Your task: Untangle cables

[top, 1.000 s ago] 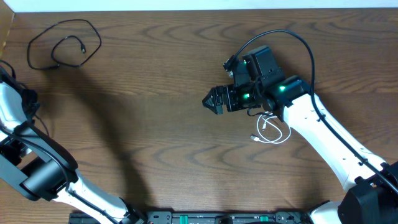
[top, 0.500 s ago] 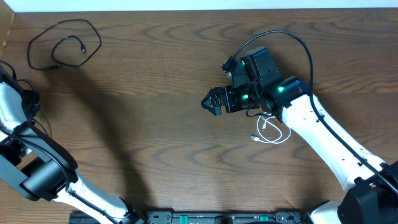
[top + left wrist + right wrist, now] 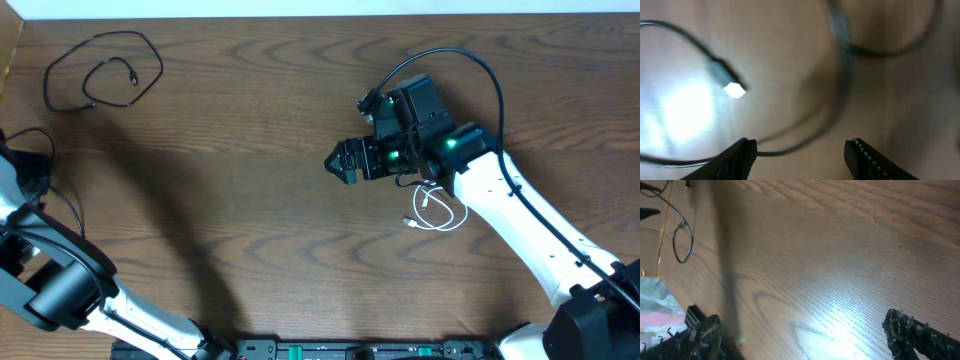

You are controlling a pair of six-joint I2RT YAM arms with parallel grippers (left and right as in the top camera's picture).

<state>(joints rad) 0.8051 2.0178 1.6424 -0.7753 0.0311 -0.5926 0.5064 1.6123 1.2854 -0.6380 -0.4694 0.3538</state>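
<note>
- My left claw (image 3: 800, 150) stands apart with nothing between its fingers; a thin dark cord (image 3: 841, 75) curves just ahead of the tips, blurred, with its plug (image 3: 732, 89) ahead and to the left
- I judge the step is a clean pick: come down on one single strand away from the plug, close only when it sits squarely between the fingers, then draw slowly so the loop opens instead of whipping
- My right claw (image 3: 345, 160) gapes wide and empty over bare wood
- The white cable (image 3: 438, 208) lies coiled behind that claw, beside my forearm, so I would have to back off or turn to reach it
- Far ahead of the right claw, the black cable (image 3: 100, 70) lies in an open loop near the far left corner of the table (image 3: 250, 250); I cannot tell whether it is the cord under my left claw
- Any pull should go toward the wide bare middle, not toward those two edges
- A third cable I cannot make out
</note>
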